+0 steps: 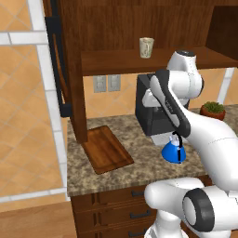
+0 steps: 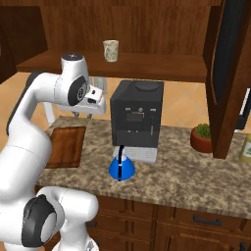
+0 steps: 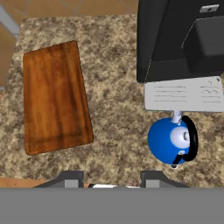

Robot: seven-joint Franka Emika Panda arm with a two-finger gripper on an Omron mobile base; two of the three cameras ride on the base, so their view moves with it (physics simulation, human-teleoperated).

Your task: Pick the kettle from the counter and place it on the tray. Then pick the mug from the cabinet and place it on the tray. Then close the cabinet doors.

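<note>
The kettle (image 3: 168,140) sat on the tabletop (image 3: 118,96) at lower right of the hand view, just below the coffee machine (image 3: 179,39); the tray (image 3: 54,96) lay at left, well apart. The fingers (image 3: 72,178) were parted and empty, high above the granite. The mug (image 1: 146,47) stood on the cabinet (image 1: 139,60) shelf. Risk, as I judge it: the arched handle sat close to the machine's drip plate, so an off-centre descent could knock the kettle or clip the machine.
</note>
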